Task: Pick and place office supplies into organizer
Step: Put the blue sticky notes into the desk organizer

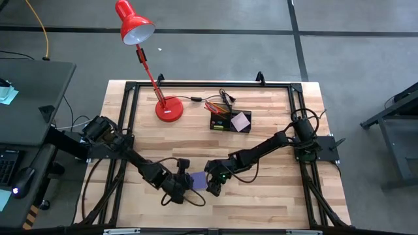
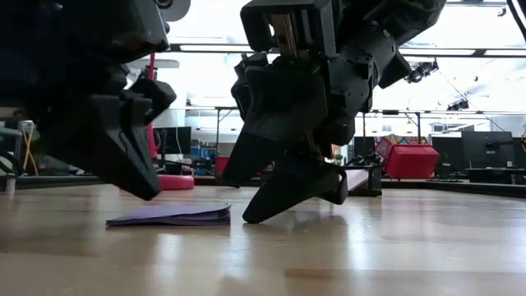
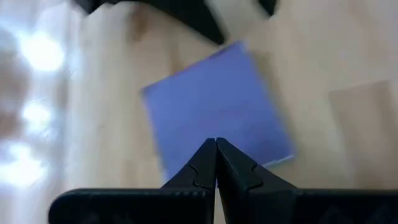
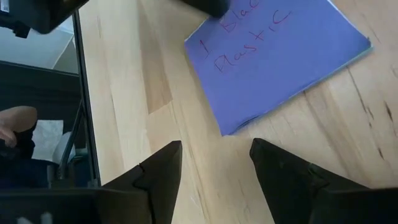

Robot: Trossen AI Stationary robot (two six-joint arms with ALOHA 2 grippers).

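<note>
The organizer (image 1: 230, 121), a small black tray in the upper middle of the high view, already held most of the supplies: orange-yellow pencils (image 1: 217, 108) and dark pens in one compartment and a pink sticky pad (image 1: 240, 120) in the other. By that showing the task was well along. What plainly remained was the blue-purple pad (image 1: 198, 181), which lay flat on the table in the lower middle of the high view, well apart from the organizer; whether smaller pieces were still loose could not be told.

The left gripper (image 1: 183, 186) sat just at the pad's left edge with its fingers pressed fully together and nothing between them; in the left wrist view the closed tips overlapped the pad's near edge. The right gripper (image 1: 213, 185) stood at the pad's right edge, tips down near the wood, jaws spread wide and empty, with the pad's corner just beyond the gap in the right wrist view. The pad (image 4: 280, 59) bore handwriting on its top sheet.

The table (image 1: 274, 196) was pale butcher-block wood in a black frame. A red desk lamp (image 1: 136, 25) stood at its upper left, base on the wood. Around it lay grey floor with taped lines, and a dark desk at the left edge. The low view showed a bright room behind, with a red bin (image 2: 408, 159) at the right.
</note>
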